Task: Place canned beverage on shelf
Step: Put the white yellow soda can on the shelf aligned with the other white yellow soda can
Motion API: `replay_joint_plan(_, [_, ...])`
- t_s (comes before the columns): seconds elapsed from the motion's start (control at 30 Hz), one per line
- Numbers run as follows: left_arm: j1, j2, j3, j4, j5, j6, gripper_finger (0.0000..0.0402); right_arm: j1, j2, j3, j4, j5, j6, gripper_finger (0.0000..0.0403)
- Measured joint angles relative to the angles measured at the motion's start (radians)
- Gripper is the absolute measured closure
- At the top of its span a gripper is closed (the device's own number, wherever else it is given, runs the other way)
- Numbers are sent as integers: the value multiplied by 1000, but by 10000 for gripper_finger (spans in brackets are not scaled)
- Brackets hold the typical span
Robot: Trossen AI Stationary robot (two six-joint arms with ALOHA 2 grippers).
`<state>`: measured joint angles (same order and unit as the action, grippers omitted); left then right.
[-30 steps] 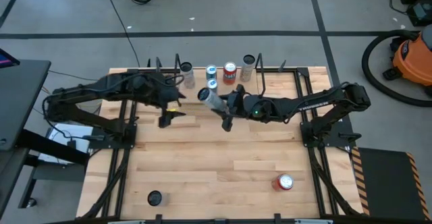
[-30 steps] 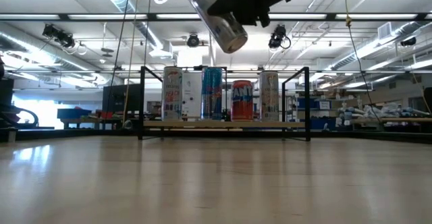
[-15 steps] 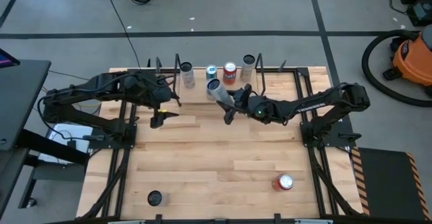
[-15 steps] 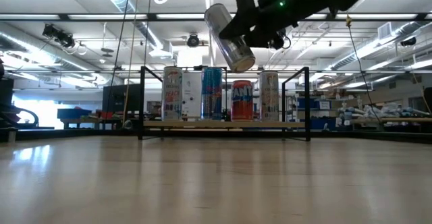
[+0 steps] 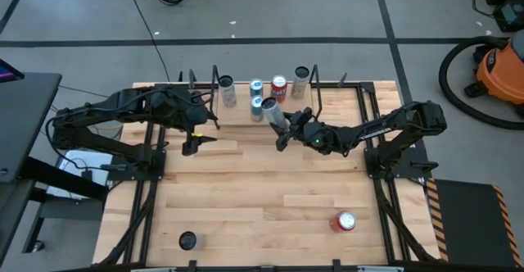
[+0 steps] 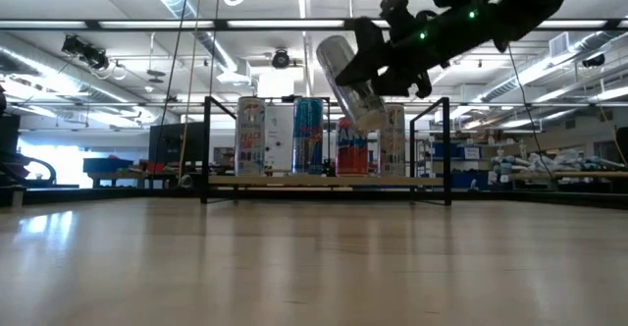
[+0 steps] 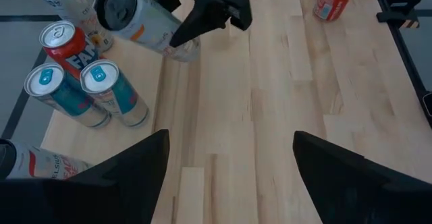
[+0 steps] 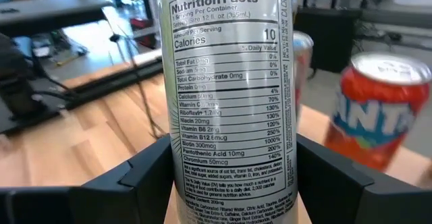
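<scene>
The wooden surface carries the shelf at its far edge, with five upright cans: two white, two blue, one red. The right claw grips a slim white can, tilted in the air just before the shelf. The left claw hovers empty, fingers spread. The high view shows a red can and a dark can on the near side.

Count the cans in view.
8. Five at the shelf, one silver can in the right gripper, a red can front right, a dark can front left.
</scene>
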<state>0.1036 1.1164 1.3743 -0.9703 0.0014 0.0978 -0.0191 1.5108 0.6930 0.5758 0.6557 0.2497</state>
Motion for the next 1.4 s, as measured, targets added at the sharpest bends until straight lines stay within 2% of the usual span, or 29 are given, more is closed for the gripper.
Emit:
replay_joint_plan(0.2, [0, 0, 0, 2, 0, -1, 86, -16, 71, -10, 6, 7, 39, 135])
replay_joint_plan(0.43, [0, 0, 0, 1, 0, -2, 86, -36, 141, -9, 93, 41, 39, 135])
replay_joint_plan(1.03, [0, 1, 0, 0, 0, -6, 86, -38, 219, -9, 147, 298, 42, 135])
replay_joint_plan(1.27, [0, 1, 0, 1, 0, -6, 86, -64, 223, -9, 157, 314, 36, 135])
replay_joint_plan(1.4, [0, 1, 0, 1, 0, -6, 86, -71, 223, -9, 164, 266, 35, 135])
